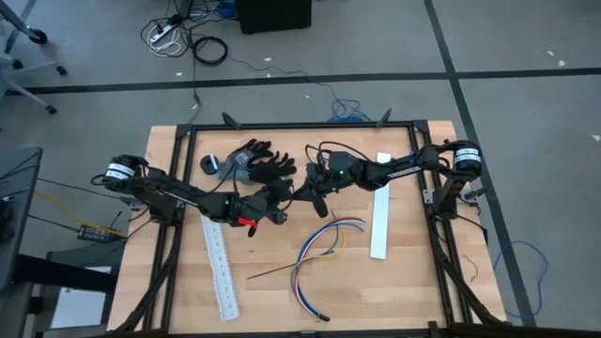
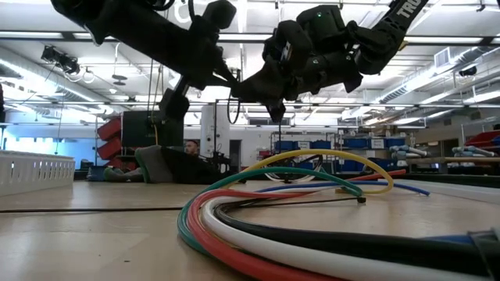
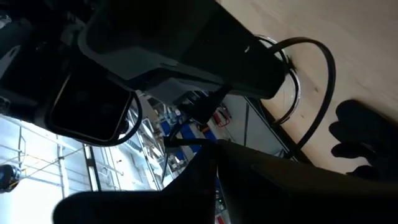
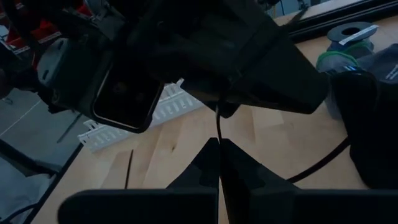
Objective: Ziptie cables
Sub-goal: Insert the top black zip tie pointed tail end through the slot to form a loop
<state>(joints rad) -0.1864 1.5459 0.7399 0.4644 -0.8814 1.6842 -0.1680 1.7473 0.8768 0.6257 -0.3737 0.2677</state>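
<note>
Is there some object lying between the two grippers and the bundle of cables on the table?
Nothing visible does. Both the left gripper and the right gripper are shut, meeting raised over the table's middle. The cables lie apart from them on bare wood, between the two white strips.

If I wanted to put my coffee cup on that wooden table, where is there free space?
Bare wood lies between the long white slotted strip and the fanned bundle of coloured wires, and right of the shorter white strip. The far middle is crowded: black gloves and both arms.
</note>
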